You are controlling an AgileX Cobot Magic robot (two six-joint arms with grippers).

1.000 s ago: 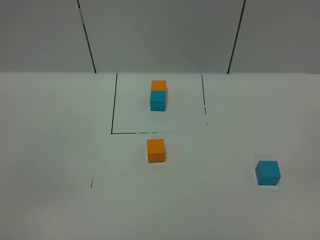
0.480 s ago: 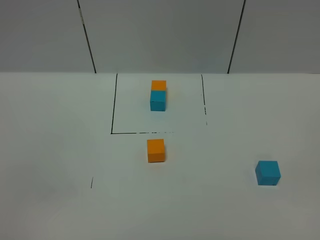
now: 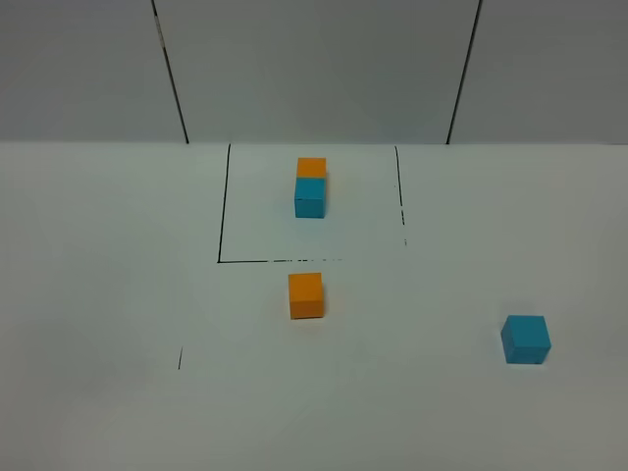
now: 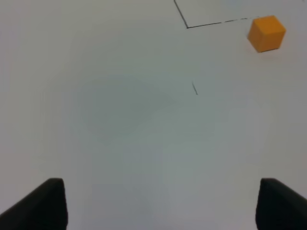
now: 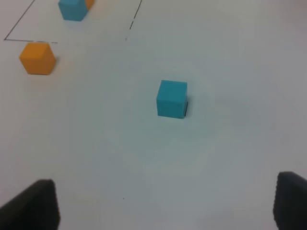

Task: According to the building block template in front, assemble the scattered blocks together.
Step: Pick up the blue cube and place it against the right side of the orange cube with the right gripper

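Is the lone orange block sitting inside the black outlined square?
No, the lone orange block lies just outside the near edge of the black outline.

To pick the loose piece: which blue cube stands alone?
The lone blue cube at right, outside the drawn square; the template blue cube touches an orange cube.
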